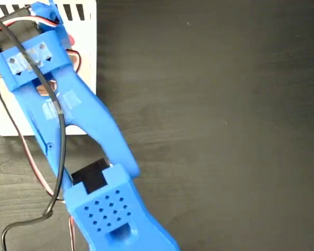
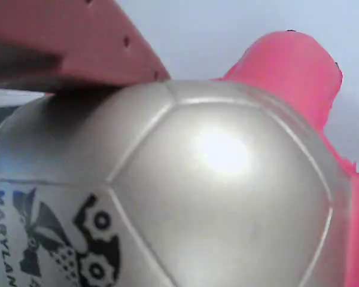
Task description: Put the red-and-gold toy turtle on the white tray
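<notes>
Arm point(image 1: 89, 136) stretched over white tray point(image 1: 86, 47); end effector point(image 1: 55, 83) grasping turtle point(image 2: 185, 191).

The blue arm point(image 1: 94, 157) stretches to the fixed view's upper left, its end effector point(image 1: 44, 10) mostly hidden.

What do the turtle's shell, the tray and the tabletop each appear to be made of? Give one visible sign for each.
Turtle's shell: smooth, glossy, probably soft plastic or coated foam; a bright glare spot. White tray: seemingly matte plastic or board; flat, with printed black stripes. Tabletop: dark wood or laminate; faint grain.
</notes>
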